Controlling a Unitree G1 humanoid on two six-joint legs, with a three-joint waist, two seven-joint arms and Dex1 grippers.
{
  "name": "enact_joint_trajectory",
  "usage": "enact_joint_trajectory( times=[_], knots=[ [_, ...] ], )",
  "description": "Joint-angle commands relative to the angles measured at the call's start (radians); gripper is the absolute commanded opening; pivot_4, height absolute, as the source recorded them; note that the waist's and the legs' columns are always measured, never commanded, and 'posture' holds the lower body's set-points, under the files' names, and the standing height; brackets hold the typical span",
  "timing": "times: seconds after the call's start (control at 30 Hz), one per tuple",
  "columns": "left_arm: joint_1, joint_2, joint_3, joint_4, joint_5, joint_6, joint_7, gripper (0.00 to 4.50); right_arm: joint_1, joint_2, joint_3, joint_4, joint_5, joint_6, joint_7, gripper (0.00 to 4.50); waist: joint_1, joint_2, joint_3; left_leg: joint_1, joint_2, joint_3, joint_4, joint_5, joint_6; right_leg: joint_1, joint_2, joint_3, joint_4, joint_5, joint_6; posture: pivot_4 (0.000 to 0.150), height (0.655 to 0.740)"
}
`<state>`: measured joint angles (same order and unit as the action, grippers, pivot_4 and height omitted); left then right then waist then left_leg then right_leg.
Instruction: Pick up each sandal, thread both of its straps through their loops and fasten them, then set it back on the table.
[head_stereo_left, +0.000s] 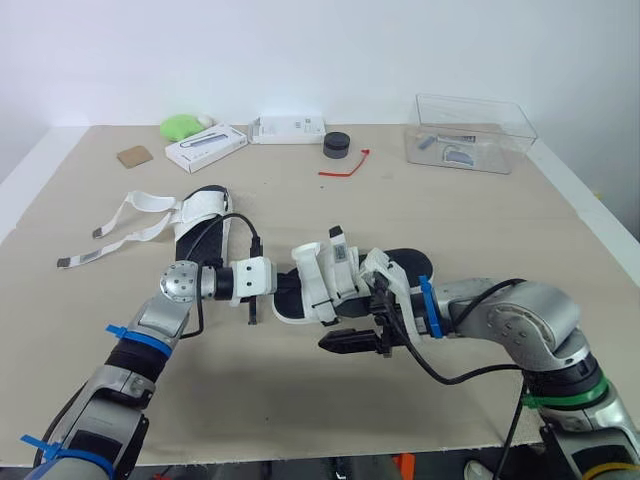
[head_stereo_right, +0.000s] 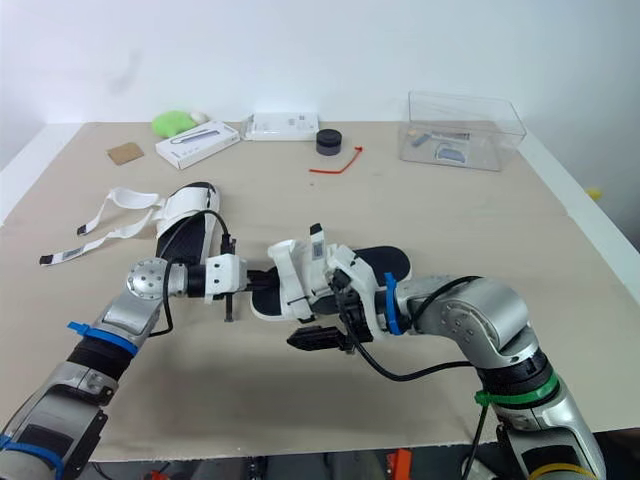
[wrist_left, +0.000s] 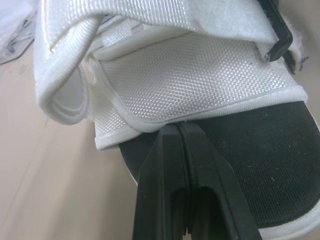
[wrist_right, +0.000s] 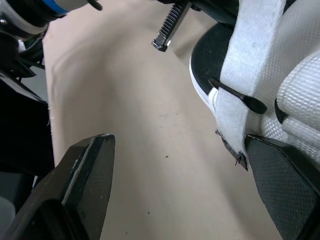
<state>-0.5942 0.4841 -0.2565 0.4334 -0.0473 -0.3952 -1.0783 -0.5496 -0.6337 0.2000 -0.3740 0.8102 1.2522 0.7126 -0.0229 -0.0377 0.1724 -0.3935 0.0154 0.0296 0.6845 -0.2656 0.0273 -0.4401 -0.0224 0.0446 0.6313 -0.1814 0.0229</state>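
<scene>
Near sandal (head_stereo_left: 318, 300) sits mid-table between the two grippers, toe end toward the left arm, black heel end toward the right arm. Can't tell whether its sole is flat on the table (head_stereo_left: 300, 400) or slightly lifted.

Left gripper (wrist_left: 178, 127): fingers pressed together, tip right at the edge of the white upper where it meets the black footbed. Nothing visible between the fingers.

Right gripper (wrist_right: 177, 145): fingers spread wide, holding nothing. One finger (wrist_right: 87, 175) is over bare table. The other sits just under the loose strap end (wrist_right: 240, 115) at the sandal's side.

One white strap (head_stereo_left: 340, 252) stands upright above the sandal, not lying flat.

In the way: the right wrist and its black cable (head_stereo_left: 440, 375) cover the middle and heel side of the sandal in the head views.

Second sandal (head_stereo_left: 200, 215) lies behind the left arm. Both of its straps (head_stereo_left: 125, 220) are undone and trail across the table toward the left edge. The left wrist's cable loop (head_stereo_left: 236, 222) hangs over it.

Far side of the table, well apart from the work:
- green object (head_stereo_left: 180, 126)
- brown card (head_stereo_left: 134, 156)
- white box (head_stereo_left: 205, 147)
- flat white pack (head_stereo_left: 288, 128)
- black round puck (head_stereo_left: 337, 145)
- red zip tie (head_stereo_left: 345, 165)
- clear plastic bin (head_stereo_left: 470, 135) with small items inside
</scene>
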Motion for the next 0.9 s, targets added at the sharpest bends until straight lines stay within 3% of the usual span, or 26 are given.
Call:
enact_joint_trajectory(
  times=[0.03,0.07,0.1,0.2,0.3,0.33,0.9],
  knots=[
    [0.0,0.004,0.014,-0.005,0.005,-0.003,0.01,0.0,-0.017,0.029,-0.008,0.011,-0.022,-0.004,-0.029,3.66,0.0,0.0,0.0,0.0,0.0,0.0,0.0,0.0,0.0,0.0,0.0,0.0,0.0,0.0,0.0,0.15,0.74],
    [0.001,0.005,0.013,-0.006,0.005,-0.002,0.01,0.0,-0.017,0.037,-0.014,0.015,-0.021,0.003,-0.036,3.53,0.0,0.0,0.0,0.0,0.0,0.0,0.0,0.0,0.0,0.0,0.0,0.0,0.0,0.0,0.0,0.15,0.74],
    [0.003,0.005,0.013,-0.008,0.004,-0.001,0.01,0.0,-0.015,0.045,-0.018,0.019,-0.021,0.009,-0.043,2.91,0.0,0.0,0.0,0.0,0.0,0.0,0.001,0.0,0.0,0.0,0.0,0.0,0.0,0.0,0.0,0.15,0.74],
    [0.006,0.005,0.011,-0.01,0.004,0.001,0.008,0.0,-0.009,0.057,-0.022,0.032,-0.033,0.02,-0.061,1.77,0.0,0.0,0.0,0.0,0.0,0.0,0.001,0.0,0.0,0.0,0.0,0.0,0.0,0.0,0.0,0.15,0.74],
    [0.007,0.004,0.008,-0.014,0.003,0.004,0.004,0.0,-0.001,0.066,-0.03,0.037,-0.03,0.033,-0.071,0.26,0.0,0.0,0.0,0.0,0.0,0.0,0.001,0.0,0.0,0.0,0.0,0.0,0.0,0.0,0.0,0.15,0.74],
    [0.007,0.004,0.008,-0.013,0.002,0.005,0.003,0.0,0.003,0.07,-0.035,0.038,-0.027,0.039,-0.076,0.04,0.0,0.0,0.0,-0.001,0.0,0.0,0.001,0.0,0.0,0.0,0.0,0.0,0.0,0.0,0.0,0.15,0.74],
    [0.004,0.004,-0.004,-0.013,0.002,0.006,-0.024,0.0,0.17,-0.066,-0.025,-0.159,0.125,0.239,-0.018,0.04,0.001,0.0,0.0,-0.001,0.0,0.0,0.001,-0.001,0.0,0.001,-0.001,0.0,0.0,-0.001,0.001,0.15,0.74]
  ],
)
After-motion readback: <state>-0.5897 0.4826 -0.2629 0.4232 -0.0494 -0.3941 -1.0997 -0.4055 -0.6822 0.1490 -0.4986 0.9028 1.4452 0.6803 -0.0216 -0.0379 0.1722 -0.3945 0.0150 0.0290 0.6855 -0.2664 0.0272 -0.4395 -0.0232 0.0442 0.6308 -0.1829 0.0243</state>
